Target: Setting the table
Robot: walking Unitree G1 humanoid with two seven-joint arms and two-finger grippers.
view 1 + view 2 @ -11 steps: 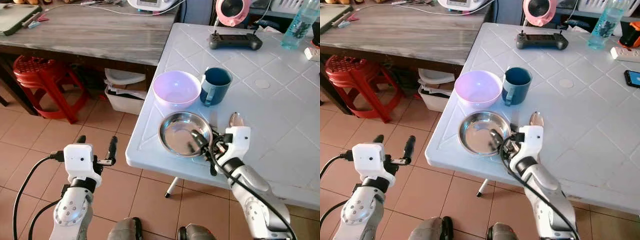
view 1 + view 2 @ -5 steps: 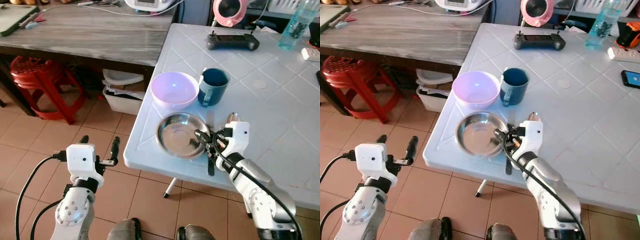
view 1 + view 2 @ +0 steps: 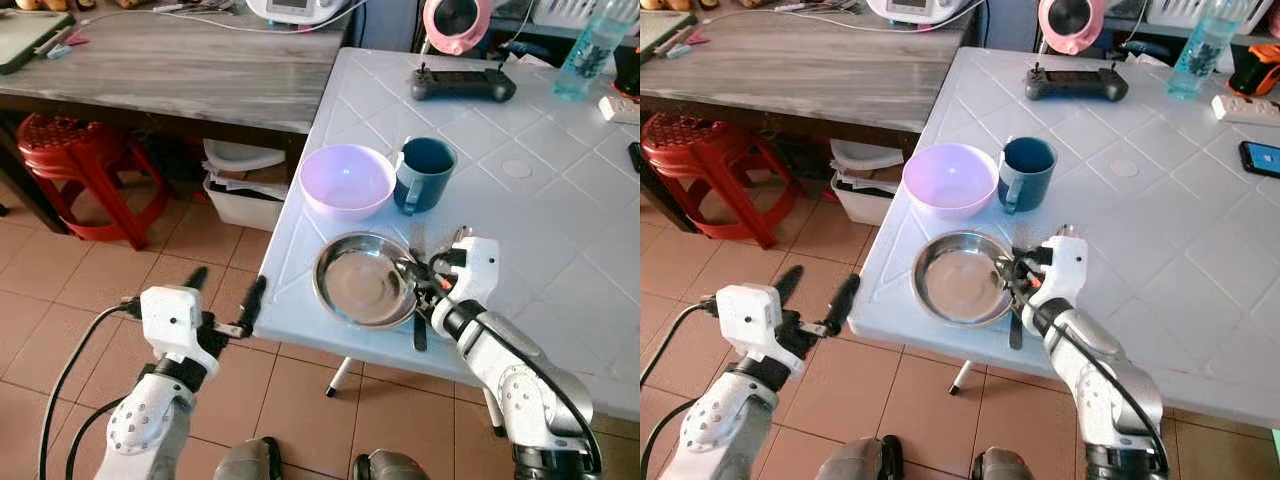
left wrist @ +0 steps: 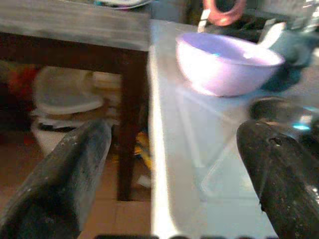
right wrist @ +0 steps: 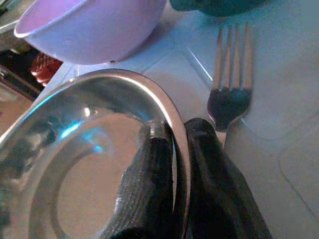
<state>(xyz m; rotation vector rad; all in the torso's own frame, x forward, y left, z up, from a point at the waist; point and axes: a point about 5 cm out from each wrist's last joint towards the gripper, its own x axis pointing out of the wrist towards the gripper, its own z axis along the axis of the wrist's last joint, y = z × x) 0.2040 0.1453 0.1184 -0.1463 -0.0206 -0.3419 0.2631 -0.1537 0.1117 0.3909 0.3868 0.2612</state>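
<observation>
Right gripper (image 5: 172, 199): jaws closed on the near right rim of the stainless-steel bowl (image 3: 362, 279), one black finger inside the rim and the other outside it, as seen in the right wrist view. The bowl sat on the white worktop (image 3: 560, 200) near its front edge. A fork (image 5: 230, 84) lay on the worktop just beside the bowl's right side, tines pointing toward the teal mug (image 3: 427, 173); the fork's handle passed under the gripper. The mug stood behind the bowl, handle toward the front left, touching or nearly touching the lilac bowl (image 3: 347, 181) on its left. Farther back on the worktop lay a black handheld controller (image 3: 463, 83); a clear water bottle (image 3: 592, 42) stood at the far right.

Left gripper (image 3: 228, 304): jaws wide open and holding nothing, hovering over the tiled floor (image 3: 60, 270) just off the worktop's left front edge. The left wrist view looked between the two fingers (image 4: 65, 174) along the worktop edge toward the lilac bowl.

Surroundings: a grey wooden table (image 3: 180, 65) abutted the worktop on the left, with a red plastic stool (image 3: 75, 150) and a white bin (image 3: 245, 180) beneath it.
</observation>
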